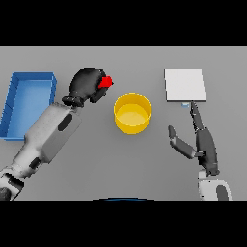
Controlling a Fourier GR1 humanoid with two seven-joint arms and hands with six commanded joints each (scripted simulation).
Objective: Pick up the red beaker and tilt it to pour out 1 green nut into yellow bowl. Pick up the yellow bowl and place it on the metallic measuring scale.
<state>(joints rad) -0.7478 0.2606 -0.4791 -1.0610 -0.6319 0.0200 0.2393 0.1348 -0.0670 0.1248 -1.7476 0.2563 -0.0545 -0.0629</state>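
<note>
Here, left hand: upper left of centre, fingers clenched round the red beaker, only its red tip showing.
Yellow bowl: mid-frame on the grey bench, just right of the beaker.
Metallic measuring scale: upper right.
Right hand: lower right, fingers straight, holding nothing.
Blue tray: far left.

No text, label, brand, number or sign can be read on any surface or object shown in the head view.
</note>
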